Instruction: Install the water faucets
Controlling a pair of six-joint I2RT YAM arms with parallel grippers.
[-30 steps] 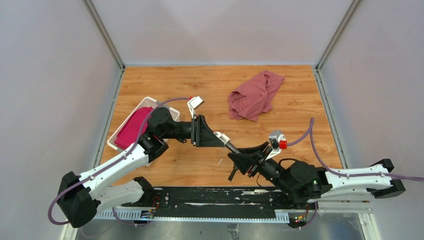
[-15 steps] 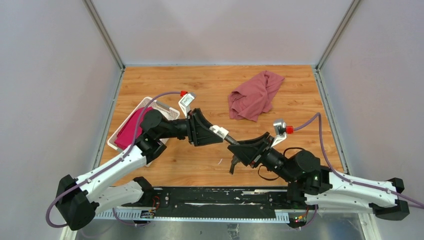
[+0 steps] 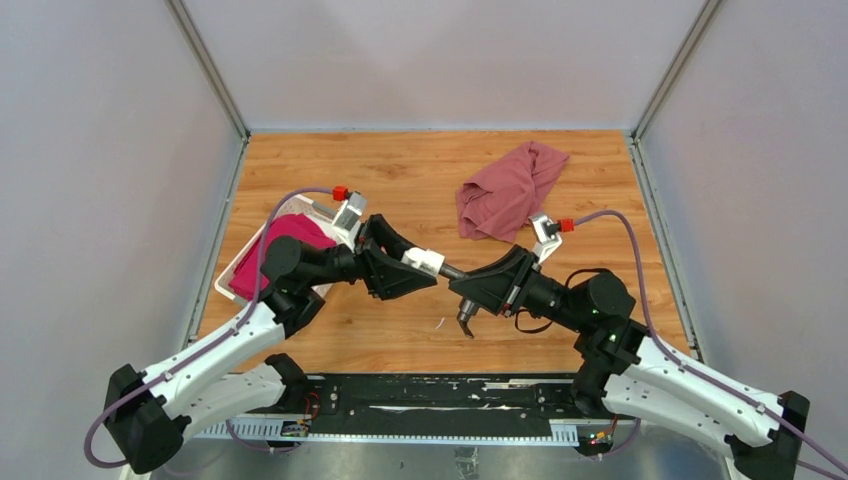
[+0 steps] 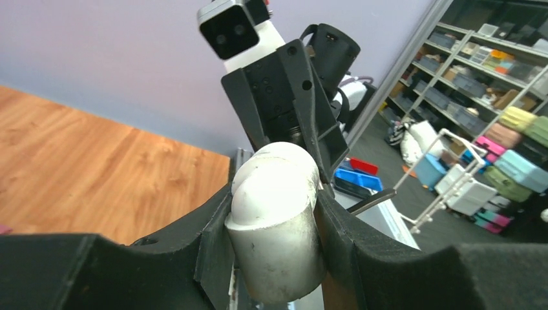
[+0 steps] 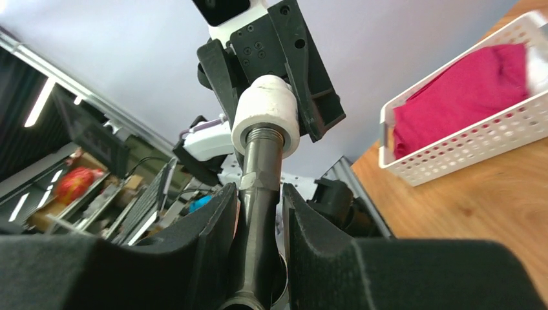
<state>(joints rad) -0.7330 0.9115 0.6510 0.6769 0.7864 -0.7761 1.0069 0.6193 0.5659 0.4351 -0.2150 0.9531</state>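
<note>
My left gripper [image 3: 417, 268] is shut on the stubby white fitting [image 3: 425, 262], held in the air above the table's middle; the fitting fills the left wrist view [image 4: 274, 219]. My right gripper [image 3: 470, 287] is shut on the dark grey metal tap [image 3: 462, 296], whose handle hangs down. In the right wrist view the tap [image 5: 258, 213] runs up between my fingers and its threaded end sits in the mouth of the white fitting [image 5: 266, 115]. The two grippers face each other, almost touching.
A dusty-red cloth [image 3: 510, 188] lies crumpled at the back right. A white slatted basket [image 3: 247, 257] with magenta fabric stands at the left, under my left arm; it also shows in the right wrist view [image 5: 452, 158]. A black rail [image 3: 430, 392] runs along the near edge.
Both grippers have risen and moved toward the back, staying joined. The left wrist has rolled, its camera swinging left. The right arm has stretched forward and its wrist has turned.
</note>
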